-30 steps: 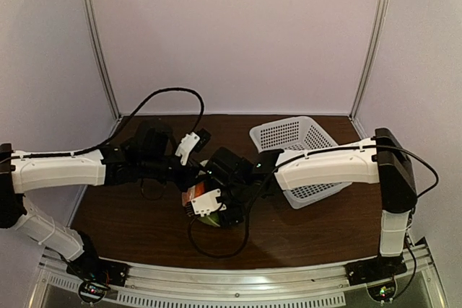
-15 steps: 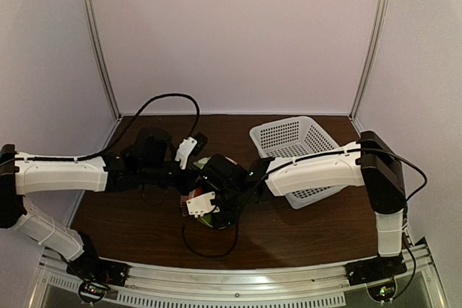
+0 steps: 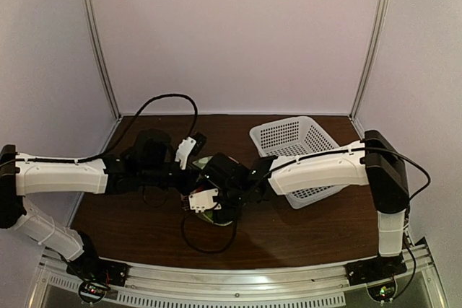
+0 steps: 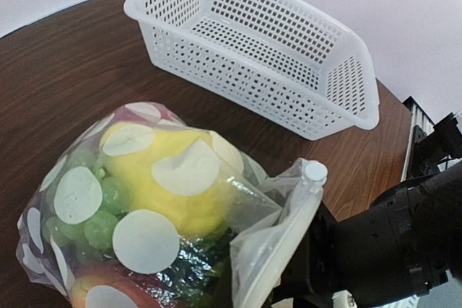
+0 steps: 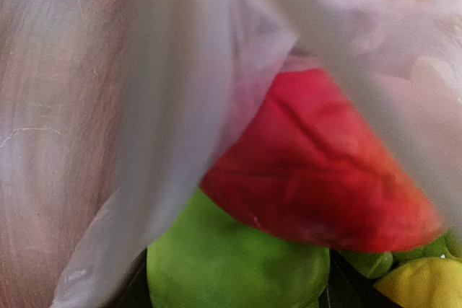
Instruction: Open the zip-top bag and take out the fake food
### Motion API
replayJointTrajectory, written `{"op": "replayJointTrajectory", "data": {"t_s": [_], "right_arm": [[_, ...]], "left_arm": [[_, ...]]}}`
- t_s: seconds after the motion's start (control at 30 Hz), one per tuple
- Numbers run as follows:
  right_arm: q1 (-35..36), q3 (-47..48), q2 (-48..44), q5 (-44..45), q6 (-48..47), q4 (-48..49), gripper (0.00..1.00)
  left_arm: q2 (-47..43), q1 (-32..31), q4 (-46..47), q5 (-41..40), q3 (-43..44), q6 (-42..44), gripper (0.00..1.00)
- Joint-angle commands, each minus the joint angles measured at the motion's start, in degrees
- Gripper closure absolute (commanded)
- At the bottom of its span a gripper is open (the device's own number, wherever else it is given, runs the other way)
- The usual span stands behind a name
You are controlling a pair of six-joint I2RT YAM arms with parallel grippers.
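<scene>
The zip-top bag (image 4: 216, 200), clear with white dots, is in front of the left wrist camera, its zip strip (image 4: 285, 239) rising at the right. It holds a yellow lemon (image 4: 162, 182), green grapes (image 4: 101, 214) and a red apple (image 4: 94, 290). My left gripper (image 3: 198, 160) holds the bag's edge; its fingers are hidden. My right gripper (image 3: 209, 208) reaches into the bag's mouth. In the right wrist view its dark fingers (image 5: 130, 292) sit against both sides of a green apple (image 5: 238, 257), under the red apple (image 5: 325, 171) and beside the lemon (image 5: 422, 286).
A white perforated basket (image 3: 307, 138) stands on the brown table at the right rear; it also shows in the left wrist view (image 4: 339, 84). The right arm's black wrist (image 4: 397, 250) crowds the bag's mouth. A black cable (image 3: 195, 239) loops on the table in front.
My right gripper has moved left and deeper into the bag's mouth. The left gripper with the bag has shifted slightly left.
</scene>
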Motion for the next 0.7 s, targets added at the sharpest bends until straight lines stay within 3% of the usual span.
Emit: {"op": "replayJointTrajectory", "data": {"t_s": [0.0, 0.43, 0.67], "right_arm": [[-0.26, -1.42, -9.39, -3.15, 2.39, -2.88, 0.42], [-0.59, -2.02, -17.81, -7.45, 7.75, -7.28, 0.42], [-3.63, 0.21, -20.49, -19.88, 10.29, -12.11, 0.42]], "left_arm": [[-1.54, 0.10, 0.89, -3.81, -1.41, -0.48, 1.00], [-3.05, 0.28, -0.71, -6.63, -0.78, -0.60, 1.00], [-4.01, 0.28, 1.16, -6.14, -1.01, -1.36, 1.00]]}}
